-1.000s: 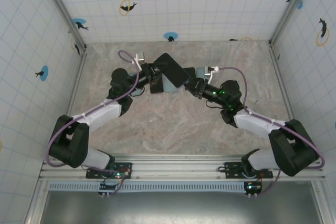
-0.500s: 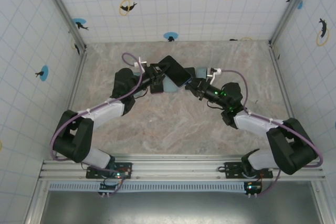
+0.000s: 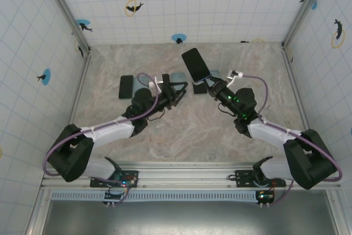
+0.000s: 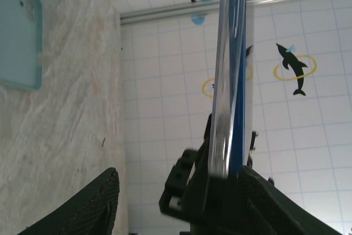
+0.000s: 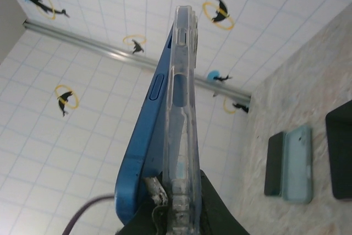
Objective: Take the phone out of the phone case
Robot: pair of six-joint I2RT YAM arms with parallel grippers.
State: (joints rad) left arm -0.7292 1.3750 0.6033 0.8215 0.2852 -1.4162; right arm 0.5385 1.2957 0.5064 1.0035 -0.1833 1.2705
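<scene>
The right gripper [image 3: 208, 81], just right of centre in the top view, was clamped on the lower end of a clear case [image 5: 180, 108] with a blue phone [image 5: 144, 136] in it. It held the pair up off the table [image 3: 181, 130], tilted toward the upper middle of the frame. Edge-on in the right wrist view, phone and case met at the top and spread apart lower down. The case ran down in front of the dark fingers [image 5: 212, 210], so whether the pads pressed the phone as well as the case could not be made out.

The left gripper [image 3: 178, 88], just left of centre, had its jaws apart and held nothing. In its wrist view the two fingers [image 4: 91, 202] were cut off by the bottom edge, and the cased phone rose beyond them as a thin upright strip, its top cut off by the upper edge.

A pale blue case [image 3: 177, 75] lay flat just above the left gripper, partly hidden by it. A black phone [image 3: 126, 86] lay apart at left of centre. In the right wrist view, a dark slab [image 5: 274, 164] lay against a pale blue case at lower right. Another black slab [image 5: 341, 158] was cut by the right edge and was too partial to identify.
</scene>
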